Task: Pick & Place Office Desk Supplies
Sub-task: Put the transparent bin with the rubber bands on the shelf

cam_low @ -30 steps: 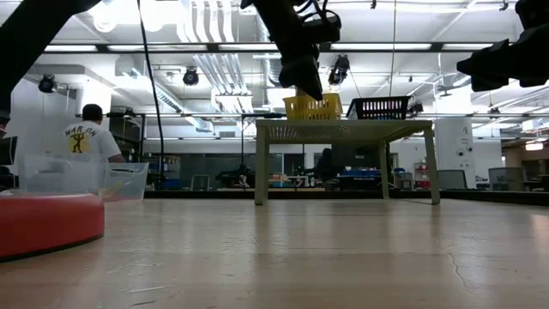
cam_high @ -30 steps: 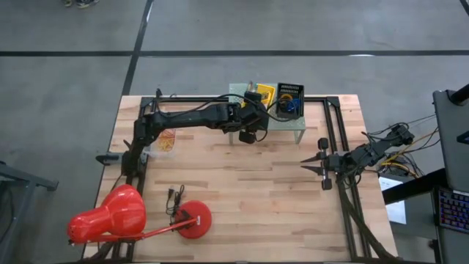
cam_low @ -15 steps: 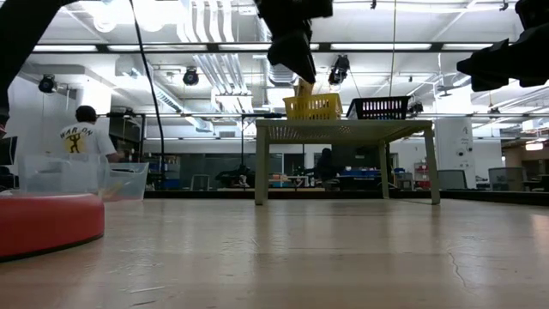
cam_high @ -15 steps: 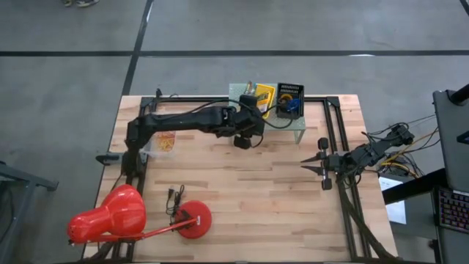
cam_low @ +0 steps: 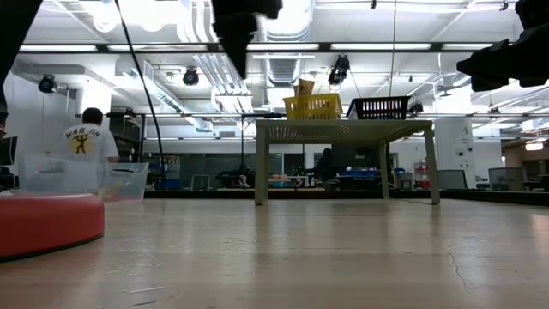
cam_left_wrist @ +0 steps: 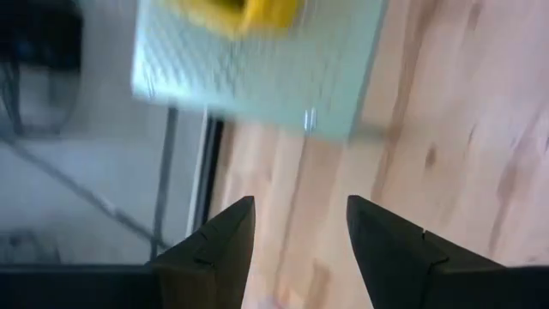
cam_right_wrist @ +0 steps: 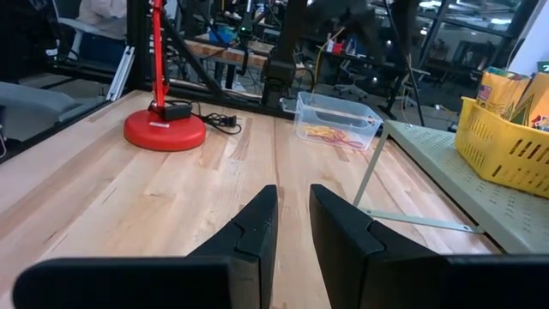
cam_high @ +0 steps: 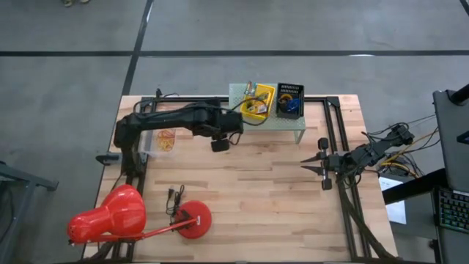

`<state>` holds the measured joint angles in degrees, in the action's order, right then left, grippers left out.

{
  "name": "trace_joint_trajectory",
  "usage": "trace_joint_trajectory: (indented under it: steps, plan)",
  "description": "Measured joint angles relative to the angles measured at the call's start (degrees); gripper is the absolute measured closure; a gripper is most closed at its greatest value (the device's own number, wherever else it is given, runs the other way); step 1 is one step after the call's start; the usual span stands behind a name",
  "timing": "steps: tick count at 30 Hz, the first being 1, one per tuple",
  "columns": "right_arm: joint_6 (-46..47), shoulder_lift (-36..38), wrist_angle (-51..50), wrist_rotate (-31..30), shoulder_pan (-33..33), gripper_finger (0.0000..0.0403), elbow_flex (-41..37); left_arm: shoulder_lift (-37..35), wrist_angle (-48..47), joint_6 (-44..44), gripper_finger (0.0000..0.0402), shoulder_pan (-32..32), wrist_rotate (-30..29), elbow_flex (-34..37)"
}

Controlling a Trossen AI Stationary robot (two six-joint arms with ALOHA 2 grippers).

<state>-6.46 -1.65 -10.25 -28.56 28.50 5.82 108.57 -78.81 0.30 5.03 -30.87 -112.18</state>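
Matt, planked wooden table (cam_high: 256, 191); perforated mint metal shelf (cam_right_wrist: 463, 176); clear plastic bin (cam_right_wrist: 336, 120); glossy red lamp (cam_high: 117, 216).

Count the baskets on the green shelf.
2. The yellow basket sits on the green shelf toward its left; the black basket is beside it, to its right. None appear hidden.

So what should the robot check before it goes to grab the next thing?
1. Left gripper empty, fingers apart: ok, nothing shows between them in the left wrist view.
2. Crayon box sitting in the yellow basket on the green shelf: ok.
3. Clear bin has items left to pick: ok, orange and yellow bits show inside.
4. Which item in the bin is easiest to grab: cannot tell.
5. Right gripper out of the way at the table's right side: ok.
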Motion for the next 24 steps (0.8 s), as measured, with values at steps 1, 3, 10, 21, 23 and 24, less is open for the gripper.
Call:
trace_joint_trajectory:
  steps: [1,3,10,21,23,24]
  plan:
    - [0.0,0.0,0.0,0.0,0.0,0.0335,0.0,-0.5,-1.9,-2.4,0.0213,-0.1,0.0,0.9]
    - [0.0,0.0,0.0,0.0,0.0,0.0335,0.0,-1.5,-4.6,-6.9,0.0213,-0.3,-0.1,3.5]
    - [0.0,0.0,0.0,0.0,0.0,0.0335,0.0,-8.7,-6.0,-20.1,0.0213,-1.3,0.9,19.0]
    - [0.0,0.0,0.0,0.0,0.0,0.0335,0.0,-25.7,1.8,-30.9,0.0214,-6.0,9.8,41.8]
    - [0.0,0.0,0.0,0.0,0.0,0.0335,0.0,-28.1,1.8,-33.4,0.0214,-7.5,11.5,44.0]
    - [0.0,0.0,0.0,0.0,0.0,0.0335,0.0,-29.1,1.8,-34.8,0.0214,-8.3,12.5,44.9]
